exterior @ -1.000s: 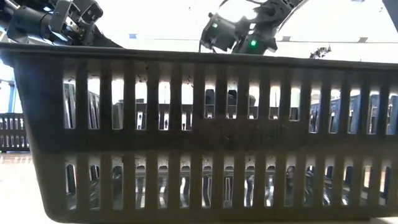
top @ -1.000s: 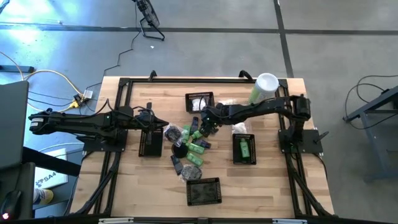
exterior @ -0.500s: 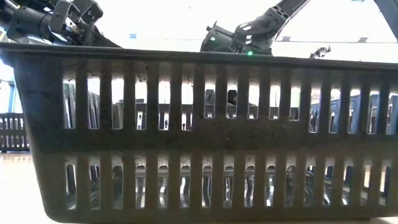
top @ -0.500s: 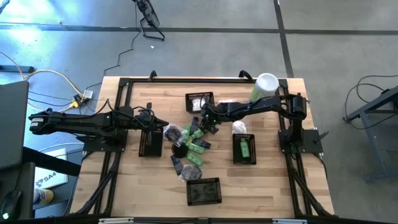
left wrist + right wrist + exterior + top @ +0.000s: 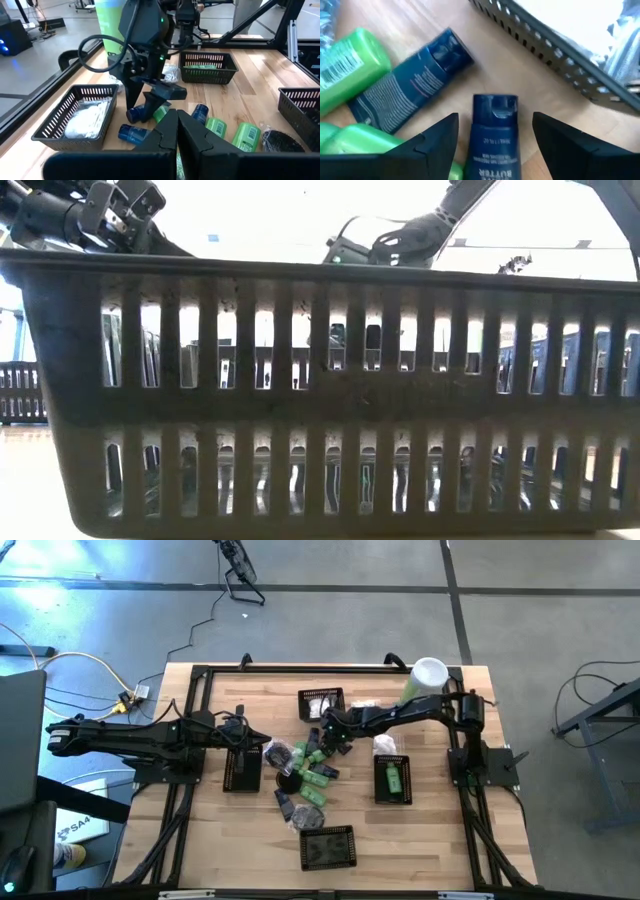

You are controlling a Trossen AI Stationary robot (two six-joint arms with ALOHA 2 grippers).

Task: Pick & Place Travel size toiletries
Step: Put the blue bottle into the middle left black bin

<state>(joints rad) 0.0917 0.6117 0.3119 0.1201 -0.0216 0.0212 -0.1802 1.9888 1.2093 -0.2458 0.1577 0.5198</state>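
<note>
The travel size toiletries lie in a loose pile [image 5: 303,768] mid-table: green bottles [image 5: 245,135], dark blue tubes and a few dark pieces. My right gripper [image 5: 495,120] is open and slants down over the pile's far side [image 5: 335,737]. Its two fingers stand on either side of a dark blue tube [image 5: 492,142] without touching it. This tube lies flat on the wood, its cap [image 5: 495,107] pointing away from the fingers. A second blue tube [image 5: 415,85] and a green bottle [image 5: 350,70] lie beside it. My left gripper [image 5: 177,132] is shut with nothing in it, hovering left of the pile [image 5: 262,740].
Black baskets stand around the pile: a far one with white packets [image 5: 320,703], a right one with a green bottle [image 5: 392,778], a left one [image 5: 241,770] and a near one [image 5: 327,847], whose wall fills the low view [image 5: 320,380]. A tall pale-green canister [image 5: 425,680] stands at the far right.
My right gripper has come down toward the far side of the pile, staying open. My left arm has kept still, and the toiletries lie as before.
</note>
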